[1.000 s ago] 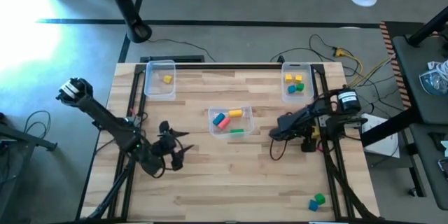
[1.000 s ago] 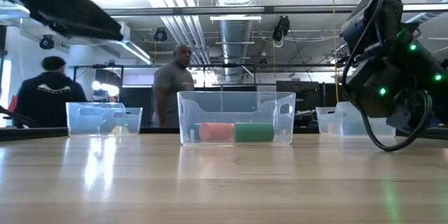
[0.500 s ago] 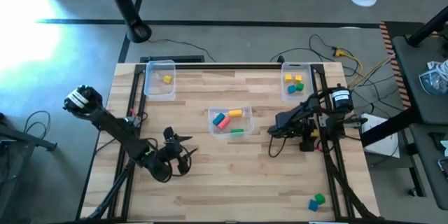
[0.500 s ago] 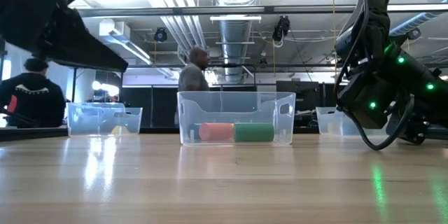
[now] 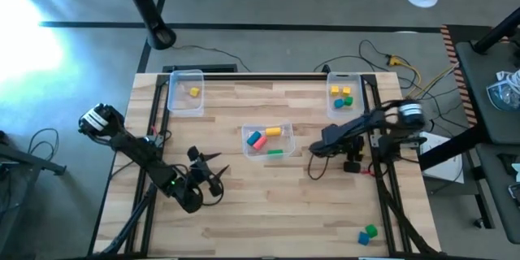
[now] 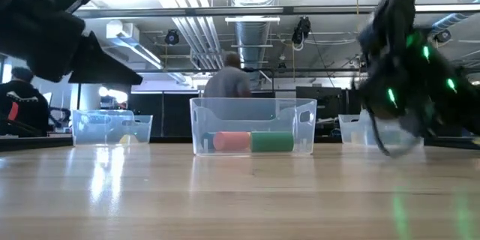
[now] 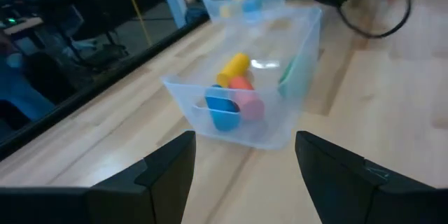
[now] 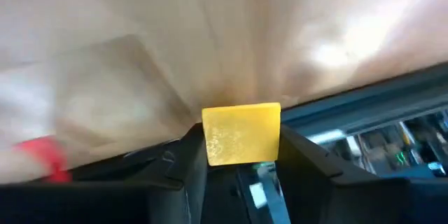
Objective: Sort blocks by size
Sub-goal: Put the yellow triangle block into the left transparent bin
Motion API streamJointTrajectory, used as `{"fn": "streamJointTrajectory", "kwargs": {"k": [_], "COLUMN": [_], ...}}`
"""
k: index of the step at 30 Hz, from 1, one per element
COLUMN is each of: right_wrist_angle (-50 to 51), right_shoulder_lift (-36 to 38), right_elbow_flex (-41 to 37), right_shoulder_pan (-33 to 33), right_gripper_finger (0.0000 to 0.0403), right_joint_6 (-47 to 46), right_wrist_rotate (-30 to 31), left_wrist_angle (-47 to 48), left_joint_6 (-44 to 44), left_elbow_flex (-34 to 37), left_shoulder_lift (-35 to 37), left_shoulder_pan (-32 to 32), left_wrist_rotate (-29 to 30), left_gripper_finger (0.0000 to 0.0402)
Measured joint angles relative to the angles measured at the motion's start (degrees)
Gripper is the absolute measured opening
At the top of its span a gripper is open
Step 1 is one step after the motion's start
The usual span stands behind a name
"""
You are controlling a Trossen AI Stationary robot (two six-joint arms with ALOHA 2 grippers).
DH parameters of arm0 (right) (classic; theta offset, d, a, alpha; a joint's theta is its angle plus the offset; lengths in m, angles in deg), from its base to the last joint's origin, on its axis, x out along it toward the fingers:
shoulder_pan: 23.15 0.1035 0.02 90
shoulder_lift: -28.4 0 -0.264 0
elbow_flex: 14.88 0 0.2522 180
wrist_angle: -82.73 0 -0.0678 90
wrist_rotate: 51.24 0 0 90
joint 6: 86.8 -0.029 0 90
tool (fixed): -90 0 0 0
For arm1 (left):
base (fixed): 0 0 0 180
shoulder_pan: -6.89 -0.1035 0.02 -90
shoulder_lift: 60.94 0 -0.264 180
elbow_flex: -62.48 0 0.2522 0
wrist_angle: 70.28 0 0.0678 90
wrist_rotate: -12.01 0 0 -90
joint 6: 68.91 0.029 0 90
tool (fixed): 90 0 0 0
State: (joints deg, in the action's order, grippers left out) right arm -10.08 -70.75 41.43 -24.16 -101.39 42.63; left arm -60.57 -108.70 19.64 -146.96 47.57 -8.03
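Most of the sorting looks done, as I judge it. The far-left bin (image 5: 185, 92) holds a single small yellow block (image 5: 194, 92). The far-right bin (image 5: 344, 95) holds a small heap of little pieces in yellow, green and blue. The middle bin (image 5: 267, 140) holds the long ones: a pink block (image 5: 260, 140), a blue block (image 5: 253, 135), a yellow cylinder (image 5: 272, 132) and a green bar (image 5: 275, 153).

What is left, as far as I can see: the yellow cube (image 8: 241, 134) I am carrying, and two stray pieces, a green one (image 5: 370, 231) and a blue one (image 5: 363, 236), lying together on the table near its near-right corner, well apart from every bin.

My right gripper (image 5: 318, 151) sits just right of the middle bin, its fingers pinched on the yellow cube. From the right wrist view the cube looks squarish, plain matte yellow, with a flat face, seated squarely between the two dark fingers (image 8: 175, 164) over the wooden table (image 5: 268, 211). It looks short, so I would guess it belongs with the small pieces on the far right, though I cannot be sure of its size.

My left gripper (image 7: 241, 161) waits near the table's near-left part, fingers spread wide and holding nothing, facing the middle bin.
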Motion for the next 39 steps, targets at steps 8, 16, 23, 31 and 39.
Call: {"fn": "streamJointTrajectory", "kwargs": {"k": [8,16,23,31,39], "right_wrist_angle": [-4.59,-35.61,-60.95,-74.68,-65.97], "right_shoulder_lift": [16.38,25.79,24.91,20.9,16.56], "right_elbow_flex": [10.34,13.8,14.27,14.89,20.91], "right_shoulder_pan": [3.78,7.56,11.05,15.64,18.6], "right_gripper_finger": [0.013,0.0133,0.013,0.0132,0.0132], "right_joint_6": [-10.13,-9.74,-5.78,-4.19,-2.95], "right_wrist_rotate": [-0.54,-0.68,-6.74,-11.68,-12.5], "left_wrist_angle": [-4.74,-8.42,-8.46,-8.41,1.15], "left_joint_6": [10.24,40.42,55.75,75.93,79.18], "left_elbow_flex": [0.01,-7.13,-20.99,-35.93,-45.02], "left_shoulder_lift": [-2.7,-5.59,-9.47,-15.0,-16.44], "left_shoulder_pan": [-0.02,-1.76,-3.68,-4.48,-8.09], "left_wrist_rotate": [2.71,6.02,4.82,-1.36,-18.77], "left_gripper_finger": [0.0232,0.0234,0.0256,0.0258,0.0259]}}
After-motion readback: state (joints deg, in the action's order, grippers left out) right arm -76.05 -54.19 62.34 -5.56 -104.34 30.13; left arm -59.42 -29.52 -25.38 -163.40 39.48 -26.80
